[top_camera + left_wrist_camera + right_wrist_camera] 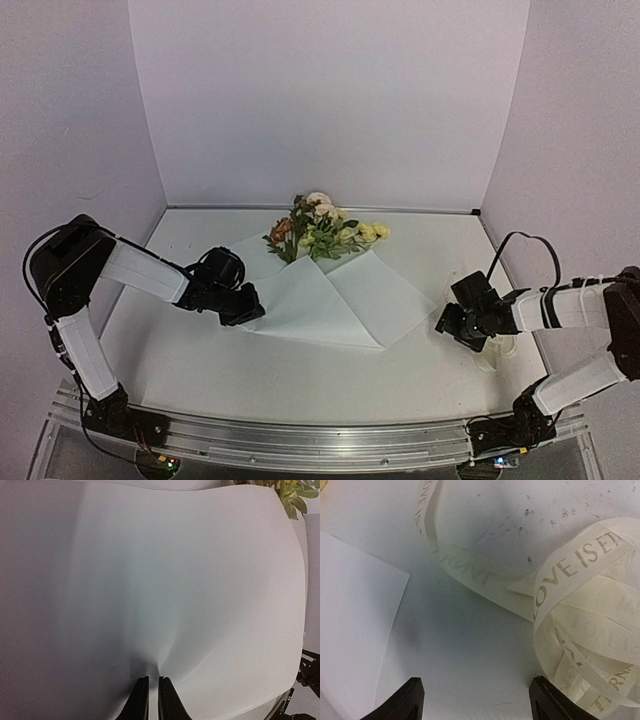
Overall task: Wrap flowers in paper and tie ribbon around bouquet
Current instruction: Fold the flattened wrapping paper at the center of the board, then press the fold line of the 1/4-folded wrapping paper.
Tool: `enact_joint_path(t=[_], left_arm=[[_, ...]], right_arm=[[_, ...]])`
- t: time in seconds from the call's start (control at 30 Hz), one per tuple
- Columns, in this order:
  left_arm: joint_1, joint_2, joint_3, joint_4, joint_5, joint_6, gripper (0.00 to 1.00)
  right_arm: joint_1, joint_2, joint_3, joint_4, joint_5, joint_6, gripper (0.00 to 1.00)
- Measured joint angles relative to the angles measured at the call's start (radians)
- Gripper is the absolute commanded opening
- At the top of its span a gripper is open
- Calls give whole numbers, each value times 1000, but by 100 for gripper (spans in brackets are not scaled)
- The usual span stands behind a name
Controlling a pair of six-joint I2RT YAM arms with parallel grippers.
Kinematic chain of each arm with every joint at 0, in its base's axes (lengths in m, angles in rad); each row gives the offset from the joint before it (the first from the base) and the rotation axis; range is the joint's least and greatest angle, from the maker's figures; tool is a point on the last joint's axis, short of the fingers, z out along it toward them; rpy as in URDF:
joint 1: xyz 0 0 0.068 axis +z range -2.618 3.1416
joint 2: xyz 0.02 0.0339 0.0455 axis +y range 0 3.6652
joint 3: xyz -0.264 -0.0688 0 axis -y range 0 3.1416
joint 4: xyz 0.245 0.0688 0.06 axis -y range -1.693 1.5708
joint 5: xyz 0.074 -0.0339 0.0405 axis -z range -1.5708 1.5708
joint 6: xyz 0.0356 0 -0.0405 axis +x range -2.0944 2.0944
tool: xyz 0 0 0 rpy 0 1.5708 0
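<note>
The flowers (322,228), yellow, pink and orange with green leaves, lie at the far end of the white paper (335,295), which is partly folded over itself on the table. My left gripper (254,311) is at the paper's left edge. In the left wrist view the left gripper (150,681) is shut on the paper (165,580), which puckers at the tips; the flowers (295,492) peek in at top right. The right gripper (477,690) is open over bare table, between the paper's corner (350,630) and the coiled, lettered cream ribbon (585,630). The ribbon (498,351) lies just right of the right gripper (447,325).
White walls close the table in at the back and on both sides. The right arm's black cable (520,240) loops above its wrist. A metal rail (300,440) with the arm bases runs along the near edge.
</note>
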Motion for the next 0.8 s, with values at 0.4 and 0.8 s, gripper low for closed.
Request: enact_joint_path(t=[0.4, 0.8], left_arm=[[-131, -141, -170, 36, -104, -220, 10], [-190, -307, -206, -12, -204, -328, 17]], right_arm=[[148, -115, 54, -173, 30, 19, 76], [571, 51, 405, -256, 110, 53, 57]])
